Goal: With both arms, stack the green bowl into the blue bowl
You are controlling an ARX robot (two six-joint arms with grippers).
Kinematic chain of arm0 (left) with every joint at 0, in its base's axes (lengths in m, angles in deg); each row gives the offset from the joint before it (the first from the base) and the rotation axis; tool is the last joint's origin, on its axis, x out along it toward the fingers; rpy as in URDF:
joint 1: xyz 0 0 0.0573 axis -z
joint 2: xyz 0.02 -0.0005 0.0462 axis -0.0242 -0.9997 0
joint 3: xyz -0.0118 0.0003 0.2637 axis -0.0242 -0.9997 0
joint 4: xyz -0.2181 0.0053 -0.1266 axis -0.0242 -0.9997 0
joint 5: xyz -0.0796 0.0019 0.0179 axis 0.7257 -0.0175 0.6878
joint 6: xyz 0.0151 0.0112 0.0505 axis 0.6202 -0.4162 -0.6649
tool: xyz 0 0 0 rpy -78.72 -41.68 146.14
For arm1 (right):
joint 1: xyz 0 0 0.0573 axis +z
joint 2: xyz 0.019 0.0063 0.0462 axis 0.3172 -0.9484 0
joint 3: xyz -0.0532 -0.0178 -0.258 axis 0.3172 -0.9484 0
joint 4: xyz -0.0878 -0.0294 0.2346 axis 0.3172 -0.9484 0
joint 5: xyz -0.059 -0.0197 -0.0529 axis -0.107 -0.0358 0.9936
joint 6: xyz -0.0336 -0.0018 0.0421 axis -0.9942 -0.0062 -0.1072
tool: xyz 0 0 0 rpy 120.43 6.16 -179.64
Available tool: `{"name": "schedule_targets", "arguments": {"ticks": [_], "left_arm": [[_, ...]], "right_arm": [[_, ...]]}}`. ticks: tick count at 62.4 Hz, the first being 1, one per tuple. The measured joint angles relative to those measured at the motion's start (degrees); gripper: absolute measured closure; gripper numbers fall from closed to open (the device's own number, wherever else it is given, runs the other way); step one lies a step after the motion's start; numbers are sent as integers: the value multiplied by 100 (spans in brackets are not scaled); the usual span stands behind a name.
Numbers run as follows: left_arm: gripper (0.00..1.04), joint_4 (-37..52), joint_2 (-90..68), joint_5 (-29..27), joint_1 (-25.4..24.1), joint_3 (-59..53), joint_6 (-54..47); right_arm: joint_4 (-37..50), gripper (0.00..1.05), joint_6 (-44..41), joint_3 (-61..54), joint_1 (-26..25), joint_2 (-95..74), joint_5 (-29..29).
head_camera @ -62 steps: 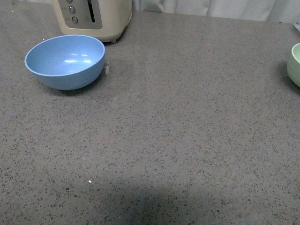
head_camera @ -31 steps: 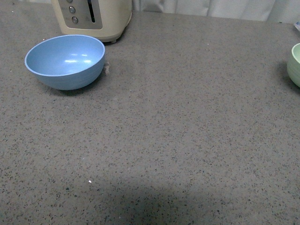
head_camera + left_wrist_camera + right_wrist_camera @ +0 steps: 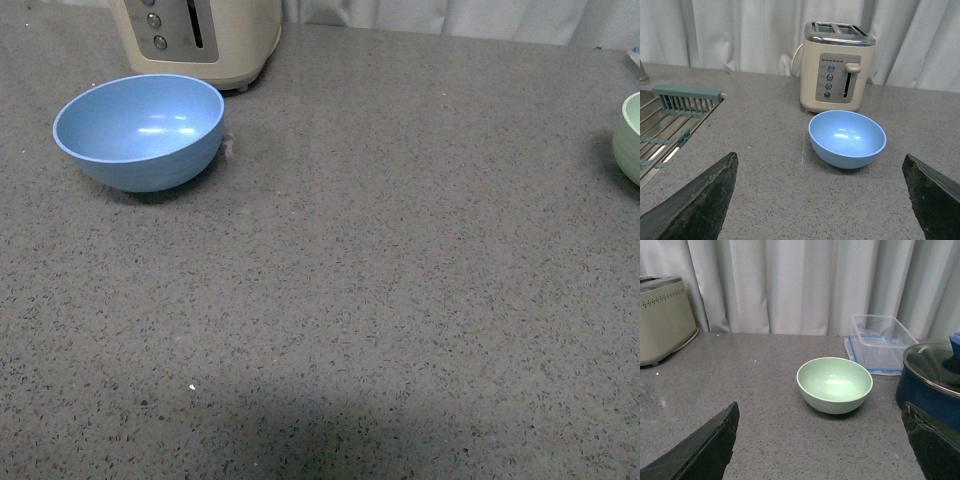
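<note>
We see the blue bowl (image 3: pixel 138 130) upright near the far left corner of the bench (image 3: pixel 380 300), just in front of a cream toaster (image 3: pixel 200 40). The green bowl (image 3: pixel 629 137) sits upright well apart from it, toward the bench's right side, and the front view's edge cuts it off. Neither arm shows in the front view.

In the left wrist view, the left gripper (image 3: pixel 819 155) has its two black fingers (image 3: pixel 700 200) spread wide and empty. The blue bowl (image 3: pixel 847 139) lies ahead of the tips, in line with the gap between them, and neither finger touches it. The toaster (image 3: pixel 837 75) stands just behind the bowl, and a sink rack (image 3: pixel 670 125) lies off to one side.

In the right wrist view, the right gripper (image 3: pixel 820 404) is likewise spread wide, and its fingers (image 3: pixel 932 440) grip nothing. The green bowl (image 3: pixel 834 384) rests ahead of them, centred on the gap and untouched. A clear plastic container (image 3: pixel 880 342) and a dark blue lidded pot (image 3: pixel 935 375) stand near the bowl.
</note>
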Motion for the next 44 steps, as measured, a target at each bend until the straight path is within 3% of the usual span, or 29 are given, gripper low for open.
{"name": "schedule_targets", "arguments": {"ticks": [41, 43, 44], "left_arm": [[6, 0, 0, 0, 0, 0, 0], [6, -31, -24, -129, 39, 9, 28], [6, -173, -85, -455, 120, 46, 168]], "right_arm": [[0, 9, 0, 0, 0, 0, 0], [0, 9, 0, 0, 0, 0, 0], [0, 9, 0, 0, 0, 0, 0]]}}
